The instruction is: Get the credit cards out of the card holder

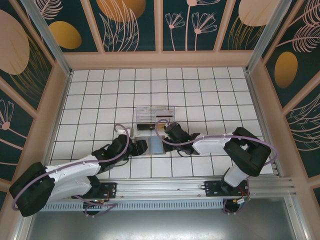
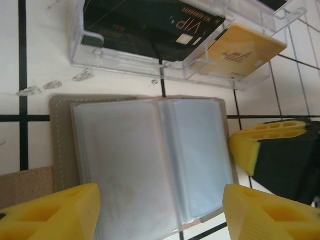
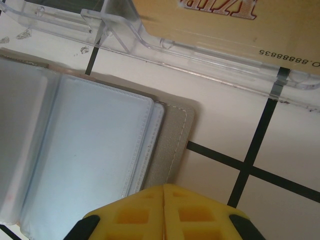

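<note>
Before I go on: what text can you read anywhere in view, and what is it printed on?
"VIP": gold print on the black card in the clear tray.
"VIP": red script on the gold card beside it.
"O.8888835": along the gold card's edge, right wrist view, start cut off.
Small print on the black card: too blurred to read.
Card holder: no text.

The top view looks steeply down on the whole bench [image 1: 100, 90] from high behind its near edge, the left claw [image 1: 139, 146] and right claw [image 1: 167, 131] small at mid-frame. Each wrist view hangs close over the bench, looking down past its own claw's tips. Both share the open holder [image 2: 130, 160] just ahead of the claws and the tray [image 2: 115, 62] beyond it.
</note>
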Available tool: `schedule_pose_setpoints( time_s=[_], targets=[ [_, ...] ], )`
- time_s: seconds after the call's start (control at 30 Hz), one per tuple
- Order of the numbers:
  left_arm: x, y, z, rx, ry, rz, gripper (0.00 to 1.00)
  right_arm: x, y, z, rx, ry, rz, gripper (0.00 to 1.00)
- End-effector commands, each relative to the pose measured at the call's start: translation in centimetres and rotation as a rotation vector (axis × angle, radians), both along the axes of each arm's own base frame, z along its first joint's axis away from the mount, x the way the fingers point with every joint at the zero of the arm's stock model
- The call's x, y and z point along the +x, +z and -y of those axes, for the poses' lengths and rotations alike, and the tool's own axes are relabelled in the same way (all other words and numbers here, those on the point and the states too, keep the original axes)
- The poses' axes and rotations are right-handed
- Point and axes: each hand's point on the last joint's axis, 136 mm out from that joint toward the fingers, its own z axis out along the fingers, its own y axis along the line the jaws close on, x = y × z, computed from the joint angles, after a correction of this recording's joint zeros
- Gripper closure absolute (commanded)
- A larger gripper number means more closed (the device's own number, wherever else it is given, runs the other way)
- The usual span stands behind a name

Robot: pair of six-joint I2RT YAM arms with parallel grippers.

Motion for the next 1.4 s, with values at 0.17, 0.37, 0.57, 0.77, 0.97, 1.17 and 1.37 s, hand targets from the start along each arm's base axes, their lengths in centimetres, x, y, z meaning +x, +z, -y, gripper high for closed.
schedule_pose_setpoints(
  time_s=[0.17, 0.37, 0.57, 0.77, 0.97, 1.17, 1.37],
  targets=[
    [0.4, -0.1, 0.9, 0.01, -0.034, 0.007, 0.35, -0.2, -1.3, 1.0, -0.057, -0.013, -0.025, 0.9],
    [0.2, -0.9, 0.6, 0.03, -0.03, -0.016, 0.36, -0.1, -1.2, 0.9, -0.057, -0.012, -0.024, 0.9],
    [0.0, -1.9, 0.5, 0.049, -0.031, -0.044, 0.36, -0.4, -1.2, 0.6, -0.04, 0.0, -0.041, 0.9],
    [-0.1, -2.6, 0.7, 0.052, -0.038, -0.061, 0.37, -0.5, -1.2, 0.6, -0.041, 0.0, -0.041, 0.9],
    [-0.2, -2.3, 1.4, 0.016, -0.057, -0.064, 0.36, -0.5, -1.1, 0.6, -0.04, 0.0, -0.039, 0.9],
    [-0.2, -1.2, 2.2, -0.03, -0.084, -0.036, 0.31, -0.6, -1.4, 0.7, -0.047, -0.002, -0.044, 0.9],
    [0.0, -0.1, 2.8, -0.067, -0.101, -0.01, 0.29, -0.7, -1.6, 0.8, -0.047, -0.004, -0.047, 0.9]
  ],
)
